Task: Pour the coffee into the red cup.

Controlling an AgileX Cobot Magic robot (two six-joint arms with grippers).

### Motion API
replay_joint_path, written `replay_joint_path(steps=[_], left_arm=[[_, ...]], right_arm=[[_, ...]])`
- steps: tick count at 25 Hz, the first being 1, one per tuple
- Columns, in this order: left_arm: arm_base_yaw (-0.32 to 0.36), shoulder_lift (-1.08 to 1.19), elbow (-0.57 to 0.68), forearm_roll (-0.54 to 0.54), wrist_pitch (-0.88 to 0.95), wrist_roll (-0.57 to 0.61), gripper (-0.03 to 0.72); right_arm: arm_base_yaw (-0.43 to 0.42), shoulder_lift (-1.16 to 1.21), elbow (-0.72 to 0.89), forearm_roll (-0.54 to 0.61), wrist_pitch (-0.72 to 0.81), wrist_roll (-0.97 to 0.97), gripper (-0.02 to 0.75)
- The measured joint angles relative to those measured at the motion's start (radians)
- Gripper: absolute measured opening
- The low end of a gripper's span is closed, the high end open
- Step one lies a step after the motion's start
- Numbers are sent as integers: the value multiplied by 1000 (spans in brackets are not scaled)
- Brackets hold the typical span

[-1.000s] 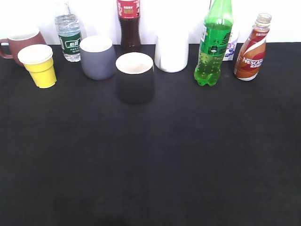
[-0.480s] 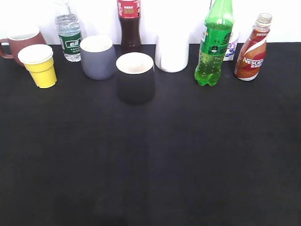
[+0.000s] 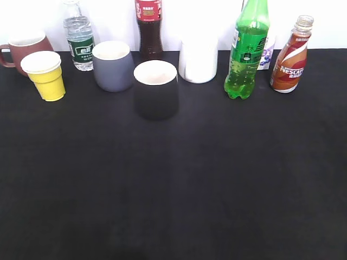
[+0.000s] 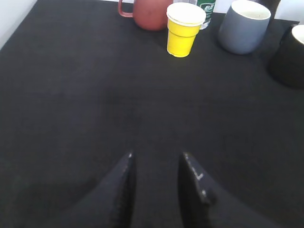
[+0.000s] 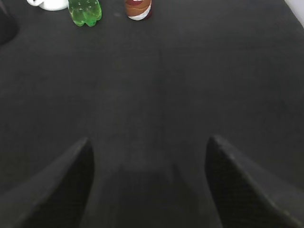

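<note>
The coffee bottle (image 3: 290, 57), brown and orange with a white swirl label, stands upright at the far right back of the black table; its base shows in the right wrist view (image 5: 138, 9). The red cup (image 3: 24, 49) stands at the far left back, behind the yellow cup; it also shows in the left wrist view (image 4: 149, 13). My left gripper (image 4: 156, 156) is open and empty over bare cloth, well short of the cups. My right gripper (image 5: 149, 142) is wide open and empty, far from the bottle. Neither gripper shows in the exterior view.
A yellow paper cup (image 3: 47, 75), water bottle (image 3: 79, 42), grey cup (image 3: 112, 65), black cup (image 3: 156, 89), cola bottle (image 3: 149, 30), white cup (image 3: 198, 60) and green soda bottle (image 3: 248, 51) line the back. The black table (image 3: 173, 184) spreads in front.
</note>
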Motion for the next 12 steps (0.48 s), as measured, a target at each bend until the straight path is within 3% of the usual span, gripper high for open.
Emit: replay_joint_path(steps=[12], left_arm=[[0, 0, 0, 0, 0, 0, 238]], right_arm=[[0, 0, 0, 0, 0, 0, 570]])
